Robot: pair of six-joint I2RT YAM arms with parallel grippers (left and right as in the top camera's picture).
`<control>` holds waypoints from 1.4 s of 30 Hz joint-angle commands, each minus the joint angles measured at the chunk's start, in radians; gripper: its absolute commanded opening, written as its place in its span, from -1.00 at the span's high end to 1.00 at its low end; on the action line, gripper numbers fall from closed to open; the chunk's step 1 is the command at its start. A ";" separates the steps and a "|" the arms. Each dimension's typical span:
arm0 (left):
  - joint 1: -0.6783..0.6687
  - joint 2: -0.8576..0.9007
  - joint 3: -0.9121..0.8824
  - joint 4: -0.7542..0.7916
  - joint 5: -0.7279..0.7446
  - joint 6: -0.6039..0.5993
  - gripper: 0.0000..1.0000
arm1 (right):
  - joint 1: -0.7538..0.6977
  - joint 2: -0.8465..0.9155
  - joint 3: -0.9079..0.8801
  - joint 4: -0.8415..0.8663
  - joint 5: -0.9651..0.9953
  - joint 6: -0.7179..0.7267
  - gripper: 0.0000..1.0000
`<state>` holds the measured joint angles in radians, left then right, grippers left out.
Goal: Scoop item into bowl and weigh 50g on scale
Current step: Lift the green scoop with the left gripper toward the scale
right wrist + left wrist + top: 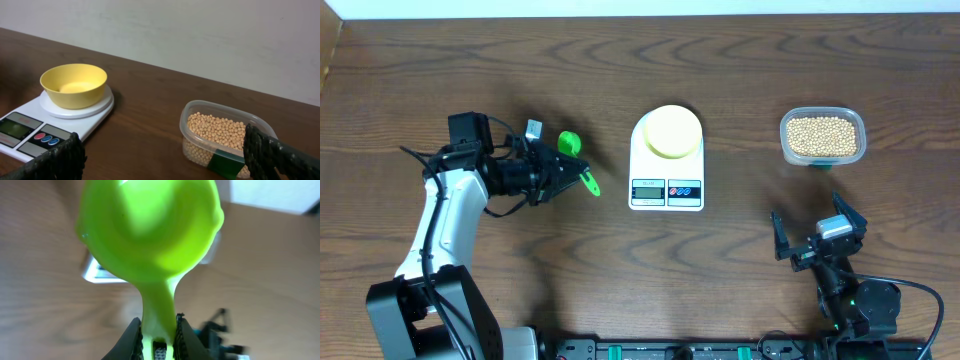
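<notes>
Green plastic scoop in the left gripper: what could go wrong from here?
The left gripper pinches the green plastic scoop only at its handle end, so it may twist once loaded. The clear plastic tub of tan beans sits beyond the white scale and yellow bowl; reaching across could knock the bowl or spill beans onto the scale.

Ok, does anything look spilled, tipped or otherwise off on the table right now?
Nothing stands out. The bowl sits upright on the scale, the beans are all inside the clear tub with none loose on the table, and the left pincer holds the green scoop by its handle.
</notes>
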<state>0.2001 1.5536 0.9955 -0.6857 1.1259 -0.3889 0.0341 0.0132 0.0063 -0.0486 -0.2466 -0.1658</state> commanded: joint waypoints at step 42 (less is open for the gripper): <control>-0.317 -0.281 0.022 0.912 0.114 -0.870 0.85 | -0.112 0.513 0.757 -0.397 -0.719 0.201 -0.98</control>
<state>-0.1024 1.2972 0.9989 0.2214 1.3331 -1.2053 -0.0746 0.4770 0.7238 -0.4351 -0.7845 0.0437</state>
